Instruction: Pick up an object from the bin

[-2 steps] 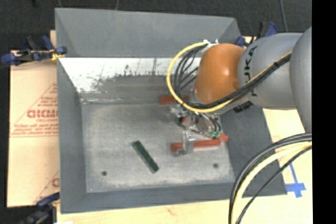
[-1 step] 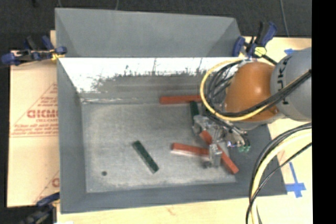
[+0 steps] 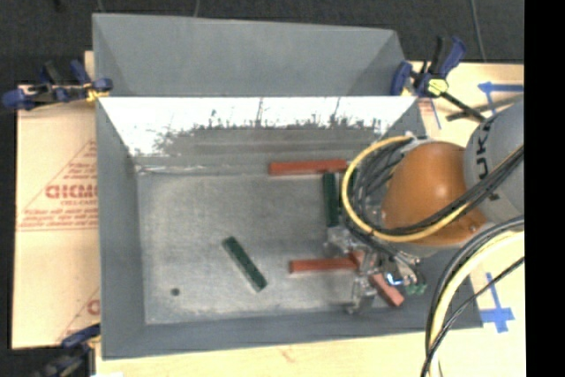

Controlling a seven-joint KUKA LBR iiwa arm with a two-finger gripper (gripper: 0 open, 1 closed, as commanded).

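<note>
My gripper is low in the bin's right front corner, under the orange dome, and stands open. One fingertip is on the far side and the other on the near side of the right end of a red-brown flat bar. That bar lies on the floor and points left. A dark green bar lies just behind the gripper, running front to back, with its near end hidden under the cables.
Another red-brown bar lies along the back wall. A green bar lies diagonally at the floor's middle front. A small dark speck sits at the front left. The right wall is close to the gripper.
</note>
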